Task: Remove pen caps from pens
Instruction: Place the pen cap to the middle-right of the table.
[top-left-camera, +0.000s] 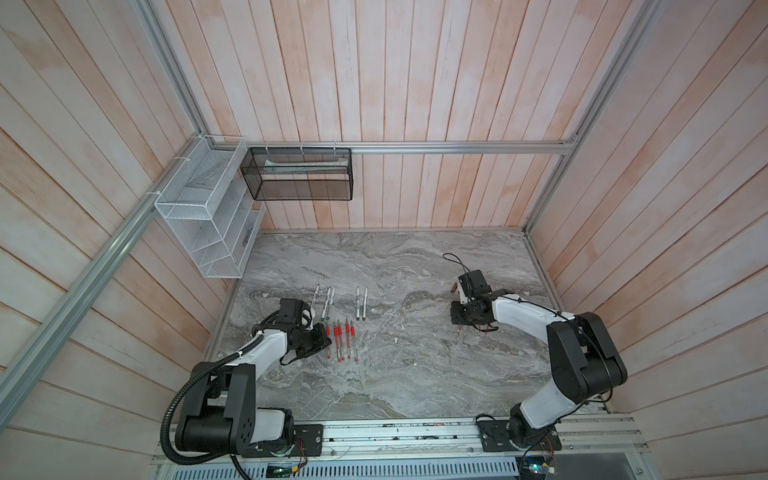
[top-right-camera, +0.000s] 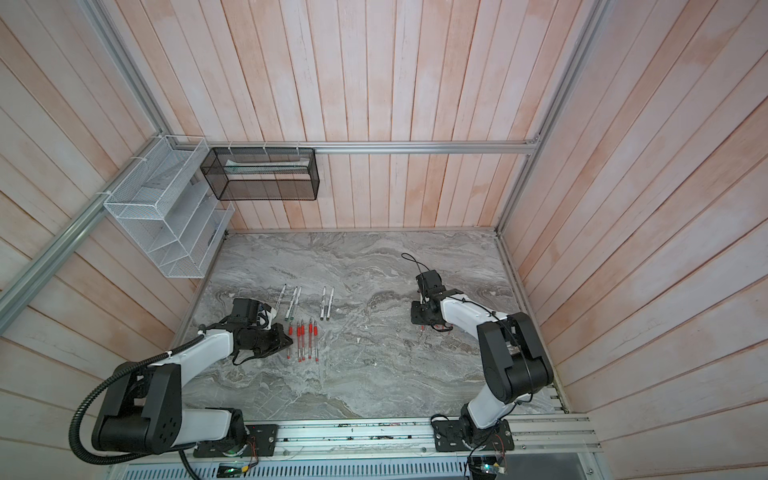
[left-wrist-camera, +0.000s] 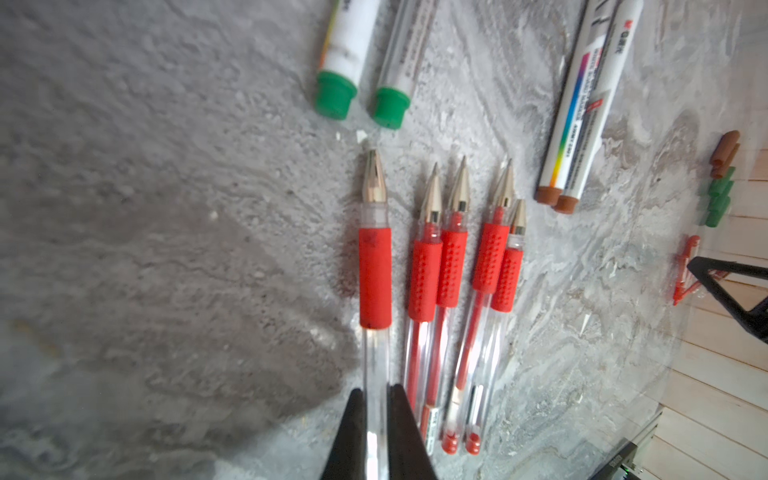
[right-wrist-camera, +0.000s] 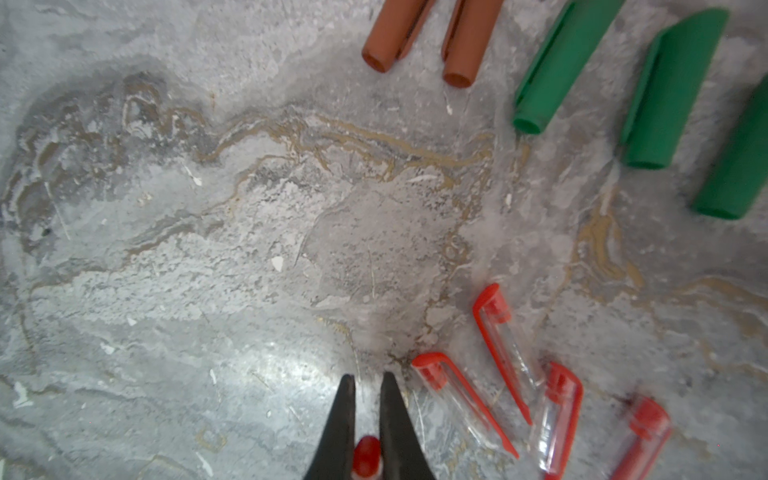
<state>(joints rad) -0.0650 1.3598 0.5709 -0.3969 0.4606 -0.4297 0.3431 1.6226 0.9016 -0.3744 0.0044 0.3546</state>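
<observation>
My left gripper (left-wrist-camera: 377, 399) is shut on the clear barrel of a red-grip pen (left-wrist-camera: 375, 274) whose metal tip is bare. Several more uncapped red pens (left-wrist-camera: 455, 266) lie beside it. White markers with green ends (left-wrist-camera: 336, 95) and brown ends (left-wrist-camera: 557, 199) lie beyond. In a top view the left gripper (top-left-camera: 328, 343) sits at the left end of the red pen row (top-left-camera: 343, 340). My right gripper (right-wrist-camera: 368, 380) is shut on a red pen cap (right-wrist-camera: 367, 455), low over the marble. Loose red clip caps (right-wrist-camera: 461, 399), green caps (right-wrist-camera: 561, 70) and brown caps (right-wrist-camera: 395, 37) lie near it.
A white wire basket (top-left-camera: 199, 216) and a black mesh basket (top-left-camera: 297, 174) hang on the far left walls. Wooden walls close in the marble table (top-left-camera: 415, 374) on three sides. An aluminium rail (top-left-camera: 415, 432) carrying both arm bases runs along the front.
</observation>
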